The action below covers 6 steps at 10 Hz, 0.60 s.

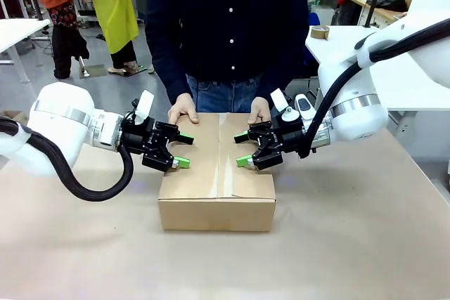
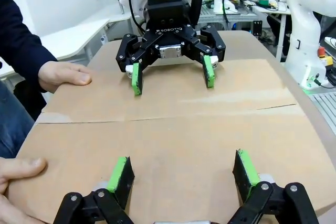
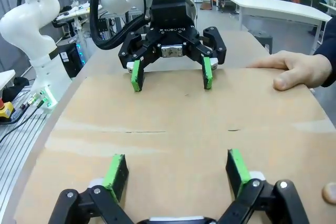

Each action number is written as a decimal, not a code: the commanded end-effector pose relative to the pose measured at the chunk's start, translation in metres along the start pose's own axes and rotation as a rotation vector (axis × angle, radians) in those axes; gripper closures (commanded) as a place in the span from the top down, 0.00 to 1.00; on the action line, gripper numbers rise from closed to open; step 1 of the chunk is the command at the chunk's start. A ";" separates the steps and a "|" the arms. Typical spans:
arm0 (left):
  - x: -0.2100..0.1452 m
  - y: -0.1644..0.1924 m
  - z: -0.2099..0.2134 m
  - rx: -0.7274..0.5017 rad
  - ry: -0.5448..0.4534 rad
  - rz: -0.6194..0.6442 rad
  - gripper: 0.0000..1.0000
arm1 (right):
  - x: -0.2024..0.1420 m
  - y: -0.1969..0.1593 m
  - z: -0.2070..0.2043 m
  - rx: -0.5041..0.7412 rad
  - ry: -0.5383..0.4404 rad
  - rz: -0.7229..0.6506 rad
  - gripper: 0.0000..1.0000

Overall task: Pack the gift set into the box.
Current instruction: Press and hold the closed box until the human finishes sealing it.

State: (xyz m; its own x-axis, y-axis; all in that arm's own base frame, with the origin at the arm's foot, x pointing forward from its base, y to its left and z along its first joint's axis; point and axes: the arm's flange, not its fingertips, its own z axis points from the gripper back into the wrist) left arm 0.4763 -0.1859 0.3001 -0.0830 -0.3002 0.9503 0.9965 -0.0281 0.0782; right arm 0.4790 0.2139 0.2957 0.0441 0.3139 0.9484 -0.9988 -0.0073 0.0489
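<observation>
Box (image 1: 204, 173) is lying closed on the tabletop (image 1: 351, 244), at the middle of the far edge, where a person (image 1: 228, 26) is standing. Its flaps are lying flat and are meeting in a seam (image 2: 157, 119) that is running from the far end to the near end. A strip of clear tape (image 1: 225, 173) is shining along this seam.

The person is resting both hands on the far end of the box top. One hand (image 1: 183, 109) is lying on the side toward the left edge of the tabletop, just beside the left gripper (image 1: 184, 150). The other hand (image 1: 259, 110) is lying on the side toward the right edge, just beside the right gripper (image 1: 242, 150).

The left gripper is reaching over the left half of the box top with its jaws spread wide, and it is holding nothing. The right gripper is doing the same over the right half, also spread and holding nothing. The two are pointing at each other, with the seam lying between them.

In the left wrist view the left gripper (image 2: 182, 177) is showing its green pads (image 2: 119, 178) far apart, low over the cardboard, and the right gripper (image 2: 173, 75) is facing it from across the seam. In the right wrist view the right gripper (image 3: 176, 171) is likewise spread, and the left gripper (image 3: 172, 74) is facing it. I cannot tell whether any pad is touching the cardboard.
</observation>
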 end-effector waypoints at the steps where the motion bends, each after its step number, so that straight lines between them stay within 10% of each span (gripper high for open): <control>1: -0.001 -0.002 -0.001 -0.021 0.004 -0.007 1.00 | -0.002 0.000 -0.001 0.002 -0.003 0.009 1.00; 6: -0.001 -0.002 -0.001 -0.021 0.004 -0.007 1.00 | -0.002 0.000 -0.001 0.002 -0.003 0.009 1.00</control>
State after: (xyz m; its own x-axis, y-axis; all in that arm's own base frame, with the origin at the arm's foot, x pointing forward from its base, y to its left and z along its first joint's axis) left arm 0.4761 -0.1862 0.3000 -0.0833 -0.2990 0.9506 0.9965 -0.0307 0.0777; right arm 0.4789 0.2140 0.2958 0.0440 0.3123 0.9490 -0.9988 -0.0088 0.0492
